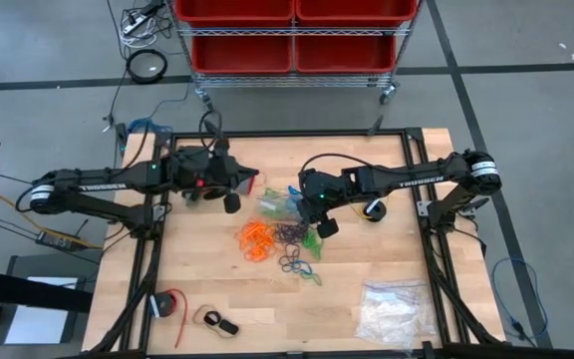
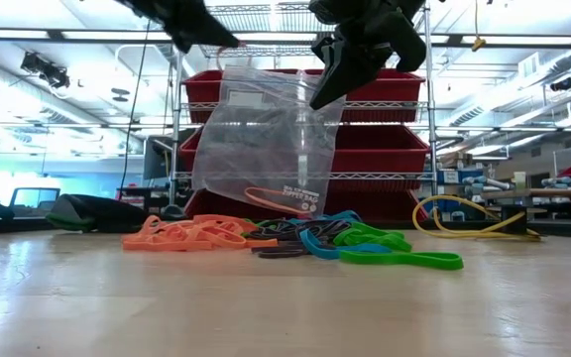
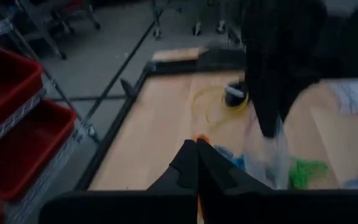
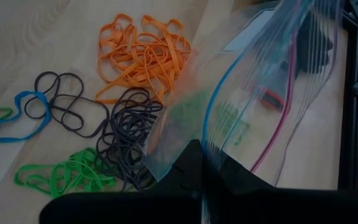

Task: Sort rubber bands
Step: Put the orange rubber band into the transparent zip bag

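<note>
The rubber bands lie in loose heaps mid-table: orange point(image 4: 145, 53), dark point(image 4: 129, 137), green point(image 4: 67, 174) and blue point(image 4: 17, 118), also in the high view point(image 1: 277, 239). A clear zip bag point(image 2: 266, 139) hangs above them from my right gripper point(image 2: 330, 89), shut on it. One orange band point(image 2: 271, 198) lies inside the bag, at its bottom. My left gripper point(image 3: 196, 149) is shut, raised beside the bag's top left corner point(image 2: 228, 65), with a bit of orange at its tips. My left gripper pinches something thin and orange point(image 3: 201, 138) between its fingertips, seemingly one orange rubber band. It points nearly level toward the table's right. How the band hangs is hidden by the fingers. My right gripper pinches the bag's zip edge point(image 4: 213, 146) between its two fingers, slanting down from the right. The bag hangs below the fingers with its bottom point(image 2: 266, 210) just over the heaps.
A pile of empty clear zip bags lies near the front right corner. A yellow cable coil point(image 2: 464, 223) sits at the right behind the bands. Small red and black items point(image 1: 172, 304) lie front left. A rack with red bins point(image 1: 292, 35) stands beyond the far edge.
</note>
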Motion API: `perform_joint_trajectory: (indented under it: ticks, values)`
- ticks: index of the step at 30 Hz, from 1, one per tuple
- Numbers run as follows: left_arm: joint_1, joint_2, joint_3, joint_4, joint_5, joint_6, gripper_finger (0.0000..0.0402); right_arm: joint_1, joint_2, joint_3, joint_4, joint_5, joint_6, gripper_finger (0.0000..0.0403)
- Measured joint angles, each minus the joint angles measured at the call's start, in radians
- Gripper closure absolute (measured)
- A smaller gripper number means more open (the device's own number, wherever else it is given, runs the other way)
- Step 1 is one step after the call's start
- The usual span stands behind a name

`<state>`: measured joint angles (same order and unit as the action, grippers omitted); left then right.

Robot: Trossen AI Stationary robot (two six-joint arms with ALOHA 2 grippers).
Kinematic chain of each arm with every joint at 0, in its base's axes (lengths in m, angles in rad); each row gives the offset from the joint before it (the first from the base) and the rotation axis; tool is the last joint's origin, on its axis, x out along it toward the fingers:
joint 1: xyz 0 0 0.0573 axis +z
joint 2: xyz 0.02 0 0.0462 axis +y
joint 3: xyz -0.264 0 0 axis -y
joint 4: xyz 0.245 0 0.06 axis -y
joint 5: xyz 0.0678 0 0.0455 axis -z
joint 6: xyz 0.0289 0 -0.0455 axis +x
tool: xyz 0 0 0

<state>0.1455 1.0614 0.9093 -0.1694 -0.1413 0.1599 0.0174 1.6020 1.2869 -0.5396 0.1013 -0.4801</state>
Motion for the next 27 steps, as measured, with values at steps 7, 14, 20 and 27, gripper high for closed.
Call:
perform_joint_trajectory:
  ticks: [7,14,20,27]
  values:
    - [-0.02,0.128,0.082,0.051,0.026,0.047,0.0401,0.0,0.0,0.0,0.001,0.0,-0.001,0.0403]
    - [-0.062,0.245,0.158,0.052,0.039,0.07,0.0401,0.0,-0.001,0.0,-0.001,0.0,-0.002,0.0403]
    - [-0.11,0.285,0.191,0.047,0.017,0.076,0.0401,0.0,-0.001,0.0,0.0,0.0,-0.003,0.0403]
    - [-0.145,0.286,0.196,0.045,-0.007,0.076,0.0401,0.0,-0.001,0.0,0.001,0.0,-0.01,0.0403]
